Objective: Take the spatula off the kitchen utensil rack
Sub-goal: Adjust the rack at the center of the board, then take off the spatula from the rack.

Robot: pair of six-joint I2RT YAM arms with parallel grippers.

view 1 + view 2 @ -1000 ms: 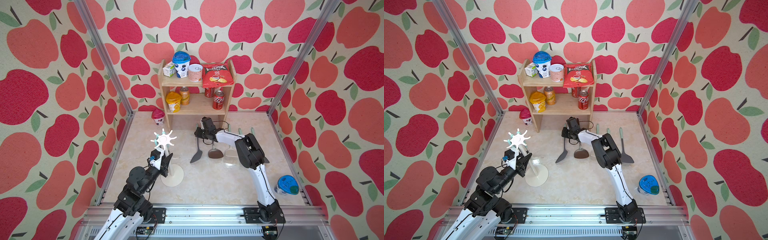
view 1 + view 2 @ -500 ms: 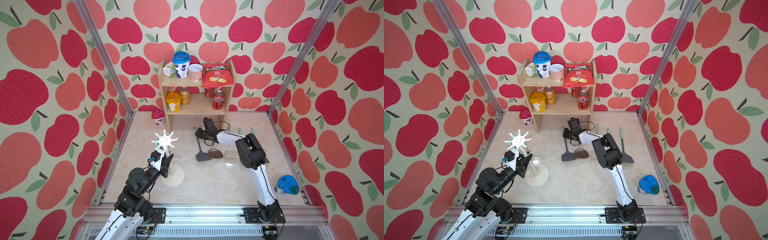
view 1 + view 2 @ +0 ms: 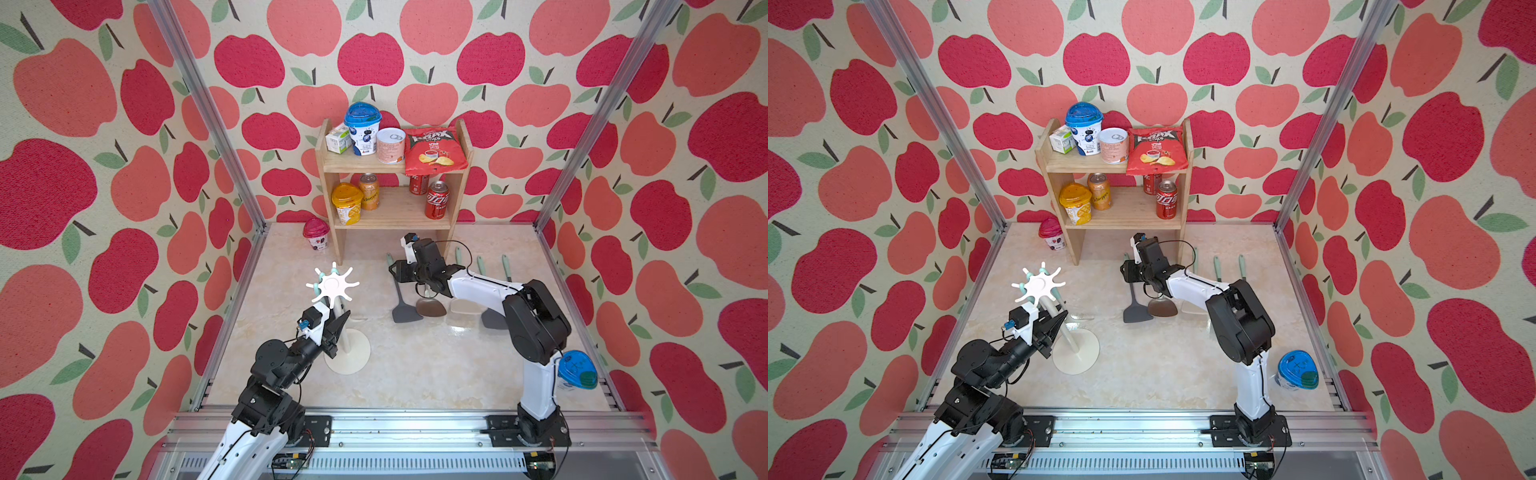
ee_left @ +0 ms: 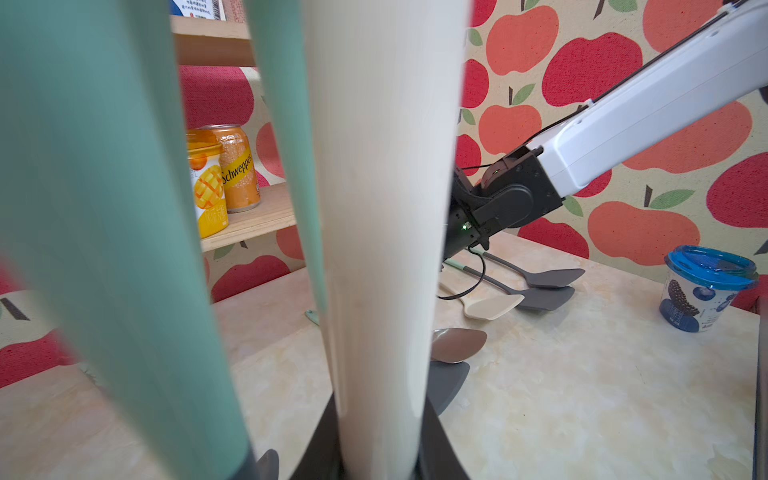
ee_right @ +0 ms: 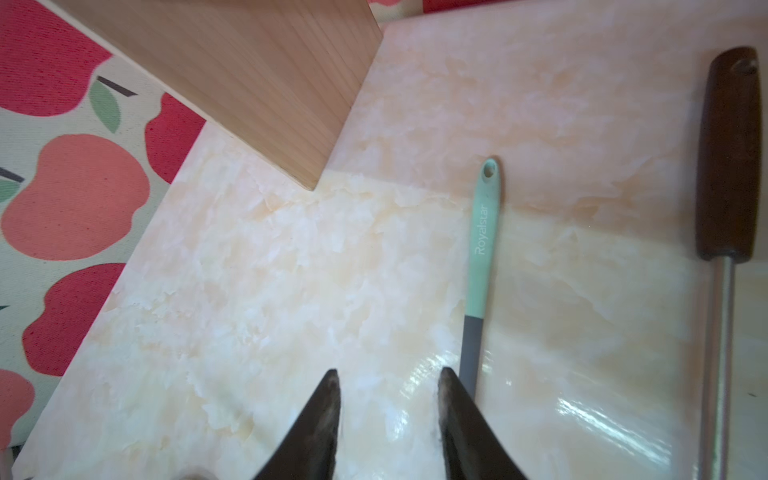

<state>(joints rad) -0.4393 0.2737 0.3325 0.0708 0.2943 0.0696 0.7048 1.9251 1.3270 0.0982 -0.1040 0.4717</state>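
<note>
Three utensils (image 4: 124, 208) on kitchen utensil rack (image 3: 332, 286), left jaws clenching pole (image 4: 382, 208), right jaws released beside spatula (image 3: 405, 312)

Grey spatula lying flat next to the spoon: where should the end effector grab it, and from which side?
Probably the teal handle, from straight above, jaws across its width. The spatula lies flat on the table; its blade is thin, flush with the surface and close beside the spoon, while the handle is narrow with bare table on both sides.
</note>
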